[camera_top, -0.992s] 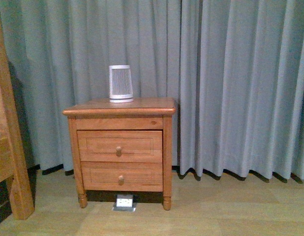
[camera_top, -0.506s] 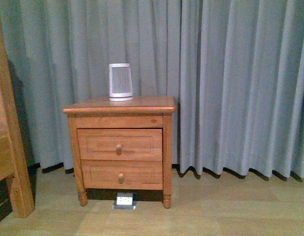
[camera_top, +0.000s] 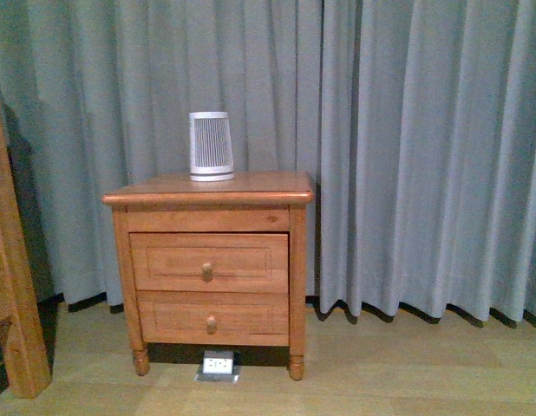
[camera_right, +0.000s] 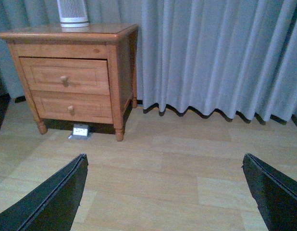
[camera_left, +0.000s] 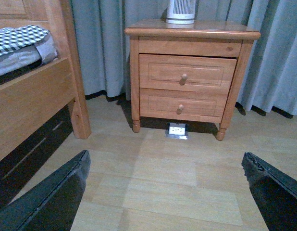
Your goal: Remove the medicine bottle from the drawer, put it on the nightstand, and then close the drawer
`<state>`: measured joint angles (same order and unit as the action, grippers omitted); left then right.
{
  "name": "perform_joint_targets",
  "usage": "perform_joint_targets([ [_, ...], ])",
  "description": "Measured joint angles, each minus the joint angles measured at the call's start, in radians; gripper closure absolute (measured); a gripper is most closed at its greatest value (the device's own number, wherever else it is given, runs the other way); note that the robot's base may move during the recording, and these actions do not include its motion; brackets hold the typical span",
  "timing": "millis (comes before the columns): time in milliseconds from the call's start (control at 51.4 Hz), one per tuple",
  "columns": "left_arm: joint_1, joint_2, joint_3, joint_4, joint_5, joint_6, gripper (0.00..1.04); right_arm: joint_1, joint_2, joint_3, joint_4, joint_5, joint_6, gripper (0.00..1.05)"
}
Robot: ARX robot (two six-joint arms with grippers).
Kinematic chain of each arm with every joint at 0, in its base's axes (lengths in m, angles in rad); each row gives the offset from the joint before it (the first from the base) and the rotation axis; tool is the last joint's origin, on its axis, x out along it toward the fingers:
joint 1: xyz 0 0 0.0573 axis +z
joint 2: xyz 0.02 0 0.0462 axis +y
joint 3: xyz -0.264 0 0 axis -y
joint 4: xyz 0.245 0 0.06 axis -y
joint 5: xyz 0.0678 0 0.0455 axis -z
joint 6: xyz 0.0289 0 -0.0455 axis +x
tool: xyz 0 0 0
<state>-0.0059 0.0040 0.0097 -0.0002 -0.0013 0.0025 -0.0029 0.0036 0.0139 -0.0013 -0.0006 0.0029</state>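
Observation:
The nightstand (camera_top: 207, 188) stands against the curtain, left of centre in the front view. Its upper drawer (camera_top: 251, 260) with a round knob (camera_top: 207, 271) looks shut, as does the shorter one below. The medicine bottle is hidden. No arm shows in the front view. In the left wrist view my left gripper (camera_left: 165, 159) is open over bare floor, its dark fingers (camera_left: 57, 197) wide apart, well short of the nightstand (camera_left: 191, 30) and drawer (camera_left: 206, 72). My right gripper (camera_right: 164, 159) is open too, above the floor, with the nightstand (camera_right: 67, 31) and drawer (camera_right: 86, 74) far off to one side.
A tall white ribbed cylinder (camera_top: 211, 146) stands on the nightstand's top. Grey curtains (camera_top: 407, 156) hang behind. A wooden bed frame post (camera_top: 12, 303) rises at the left, with bedding (camera_left: 23, 41) on the bed. A floor socket plate (camera_top: 218, 364) lies under the nightstand.
The front view has shifted: the nightstand now looks slightly larger and nearer, and the bed post has slid further left. The drawers are unchanged.

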Motion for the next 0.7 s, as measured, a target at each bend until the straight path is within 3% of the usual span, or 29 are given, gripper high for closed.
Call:
perform_joint_targets([
  [700,0.0,0.0,0.0,0.0,0.0,0.0,0.07,0.0,0.0,0.0,0.0,0.0,0.0,0.07],
])
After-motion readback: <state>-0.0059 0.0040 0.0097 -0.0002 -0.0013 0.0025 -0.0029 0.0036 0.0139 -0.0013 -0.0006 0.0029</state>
